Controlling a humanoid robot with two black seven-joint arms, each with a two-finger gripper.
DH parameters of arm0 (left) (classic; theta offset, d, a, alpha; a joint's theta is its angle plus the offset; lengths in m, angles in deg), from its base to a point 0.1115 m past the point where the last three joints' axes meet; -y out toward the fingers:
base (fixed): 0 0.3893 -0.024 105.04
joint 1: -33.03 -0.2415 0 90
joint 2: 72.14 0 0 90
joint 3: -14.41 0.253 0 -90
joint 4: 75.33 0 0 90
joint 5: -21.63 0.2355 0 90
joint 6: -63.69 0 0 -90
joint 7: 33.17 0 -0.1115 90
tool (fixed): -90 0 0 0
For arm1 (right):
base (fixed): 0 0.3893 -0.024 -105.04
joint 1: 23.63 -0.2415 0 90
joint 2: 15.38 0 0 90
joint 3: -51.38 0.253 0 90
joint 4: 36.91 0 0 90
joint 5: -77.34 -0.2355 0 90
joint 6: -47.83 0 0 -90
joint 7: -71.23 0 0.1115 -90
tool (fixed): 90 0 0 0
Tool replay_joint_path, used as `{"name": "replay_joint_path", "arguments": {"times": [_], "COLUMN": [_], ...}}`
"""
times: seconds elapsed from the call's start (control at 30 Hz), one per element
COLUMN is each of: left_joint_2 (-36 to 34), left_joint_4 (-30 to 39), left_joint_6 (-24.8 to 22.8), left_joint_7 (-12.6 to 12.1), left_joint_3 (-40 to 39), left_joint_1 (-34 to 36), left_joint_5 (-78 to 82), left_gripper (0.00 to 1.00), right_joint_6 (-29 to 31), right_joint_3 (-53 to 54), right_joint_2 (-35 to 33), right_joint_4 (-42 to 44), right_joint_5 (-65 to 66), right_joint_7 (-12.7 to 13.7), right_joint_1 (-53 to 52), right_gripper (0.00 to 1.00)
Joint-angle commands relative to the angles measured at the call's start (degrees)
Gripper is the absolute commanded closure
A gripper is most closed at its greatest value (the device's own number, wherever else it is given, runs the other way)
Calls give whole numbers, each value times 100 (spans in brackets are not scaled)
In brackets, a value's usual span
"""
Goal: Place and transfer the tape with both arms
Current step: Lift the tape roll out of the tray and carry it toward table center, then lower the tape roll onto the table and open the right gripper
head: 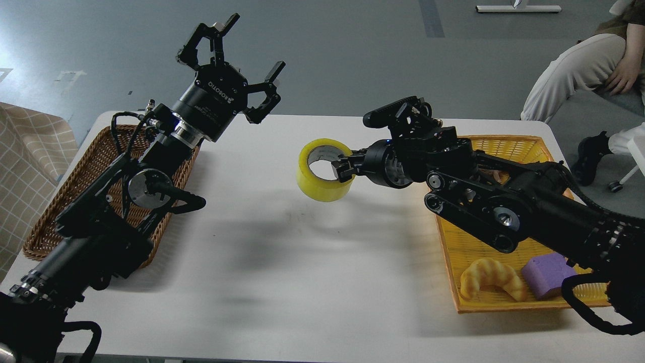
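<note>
The tape (322,181), a wide yellow roll with a grey-white core, hangs above the middle of the white table (312,282). My right gripper (343,169) is shut on the roll's right wall, with fingers inside and outside the ring. My left gripper (233,60) is open and empty, its fingers spread, raised over the table's far left edge. It stands well to the left of the tape and much higher.
A brown wicker basket (50,212) lies at the left under my left arm. A yellow tray (484,297) at the right holds a croissant (491,282) and a purple block (546,272); my right arm covers much of it. A seated person (579,70) is at the far right.
</note>
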Motion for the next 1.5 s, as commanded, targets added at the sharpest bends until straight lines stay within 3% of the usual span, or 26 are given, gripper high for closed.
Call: {"name": "replay_joint_path", "arguments": {"times": [0.0,0.4,1.47], "left_joint_2": [13,75,57], "left_joint_4": [18,89,124], "left_joint_6": [0,0,0], "left_joint_7": [0,0,-9], "left_joint_3": [1,1,18], "left_joint_1": [-44,-53,-97], "left_joint_5": [0,0,0], "left_gripper": [2,2,2], "right_joint_6": [0,0,0], "right_joint_3": [-77,-261,-296], "right_joint_2": [357,420,420], "right_joint_4": [283,1127,503], "right_joint_5": [5,14,-30], "right_joint_7": [-1,-1,-10], "right_joint_1": [10,141,432], "right_gripper": [100,100,100]}}
